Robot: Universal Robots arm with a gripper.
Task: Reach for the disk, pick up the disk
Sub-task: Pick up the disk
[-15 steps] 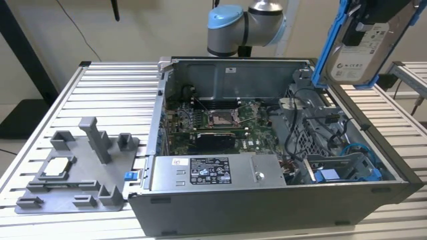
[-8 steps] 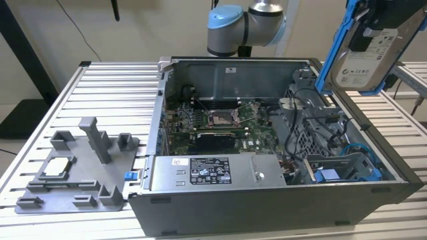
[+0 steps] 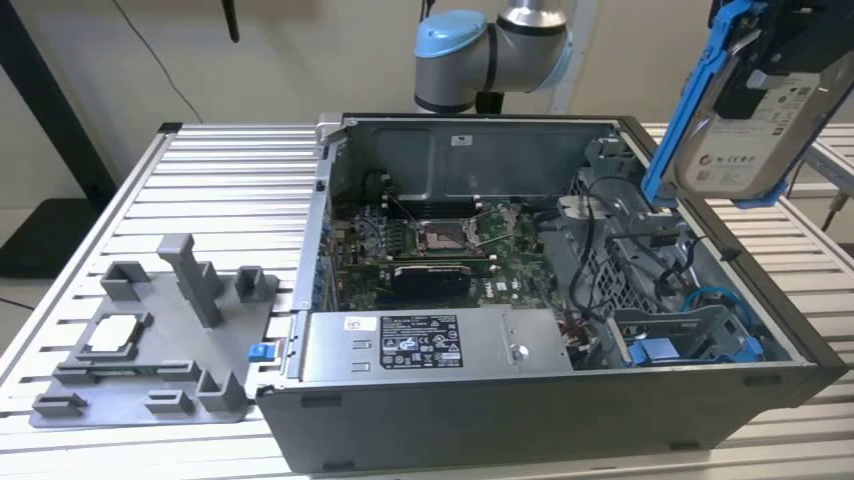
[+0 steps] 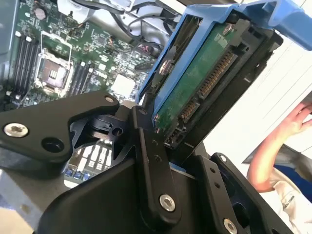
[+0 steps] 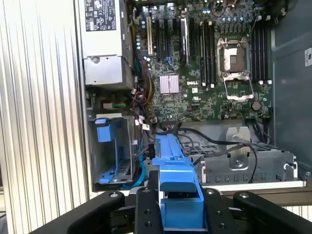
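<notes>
A: What's the setting?

B: A slatted metal surface (image 3: 214, 190) carries an open computer case (image 3: 534, 420), lying on its side with the motherboard (image 3: 441, 245) exposed. A grey fixture plate (image 3: 147, 370) sits on the surface at the exterior view's left of the case.

A: And the disk?

B: The disk (image 3: 747, 120) is up in the air, above the case's edge at the exterior view's right, well clear of the drive bay (image 3: 687, 335). It hangs nearly upright, white label facing the camera, blue rails around it.

A: Is the claw on it?

B: Yes. In the second wrist view the claw (image 4: 161, 146) is clamped on the disk (image 4: 204, 83), black fingers (image 4: 153, 165) pressed against its connector end. The first wrist view shows the blue rail (image 5: 178, 195) pinched between the black fingers.

A: Anyone nearby?

B: A person's arm (image 4: 278, 146) shows in the second wrist view, beyond the disk.
</notes>
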